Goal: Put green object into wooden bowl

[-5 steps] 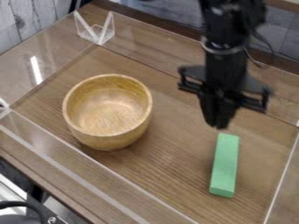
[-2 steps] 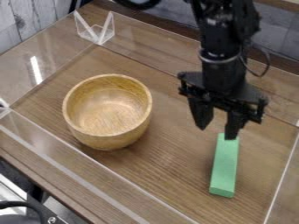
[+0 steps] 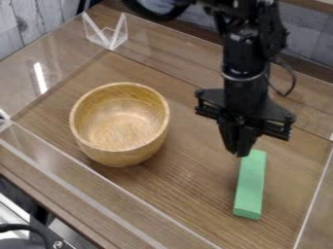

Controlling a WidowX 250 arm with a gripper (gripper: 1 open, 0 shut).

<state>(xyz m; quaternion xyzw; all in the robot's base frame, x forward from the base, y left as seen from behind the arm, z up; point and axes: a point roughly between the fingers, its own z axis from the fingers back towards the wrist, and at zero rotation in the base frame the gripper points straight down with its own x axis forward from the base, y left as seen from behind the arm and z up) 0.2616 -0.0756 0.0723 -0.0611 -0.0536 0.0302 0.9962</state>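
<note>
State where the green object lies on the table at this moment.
In the camera view the green object lies flat on the wooden table, lower right, to the right of the wooden bowl and just below the pincer.

one camera looks down at an angle (fairly near) across the wooden table (image 3: 156, 185).

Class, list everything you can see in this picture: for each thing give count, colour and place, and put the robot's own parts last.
Wooden bowl: one, light tan, left of centre on the table, nothing in it.
Green object: one, bright green, flat on the table at lower right, outside the bowl.
Table: one, dark wood grain, under everything.
Clear walls: transparent, around the table's edges.
Arm: one, black, reaching down at upper right.
Gripper: one, black, pointing down, shut, just above the green object's far end.
</note>
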